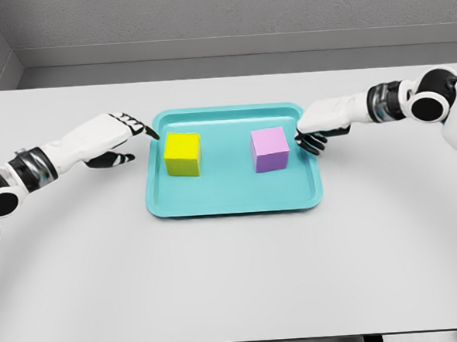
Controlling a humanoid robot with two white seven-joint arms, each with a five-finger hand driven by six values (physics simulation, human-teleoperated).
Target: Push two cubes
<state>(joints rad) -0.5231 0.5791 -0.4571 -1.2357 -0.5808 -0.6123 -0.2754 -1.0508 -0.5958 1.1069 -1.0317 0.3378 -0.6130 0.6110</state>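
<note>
While both arms reach in over the pale grey counter (235, 279), a shallow teal plastic tray (234, 203) with a raised rim lies at the middle, a little toward the far side. Two cubes sit inside it, well apart from each other. The matte yellow cube (182, 154) stands in the left half of the tray, near the left rim, and the matte lilac-pink cube (270, 149) stands in the right half, near the right rim. Both rest flat on the tray floor, roughly level with one another.

From the left comes a white arm with a dark banded wrist; its left robot hand (118, 139) hovers just outside the tray's left rim. The fingers are loosely extended and hold nothing, with dark fingertips (150, 133) pointing toward the yellow cube; a small gap separates them from the cube's left face.

From the right comes the other white arm, its round shoulder joint showing at the far right edge. The right robot hand (319, 130) is over the tray's right rim, near the far right corner. Its fingers are partly curled with one finger stretched out, and it grips nothing. The dark fingertips lie just beside the lilac-pink cube's right face; whether they touch it cannot be told.
</note>
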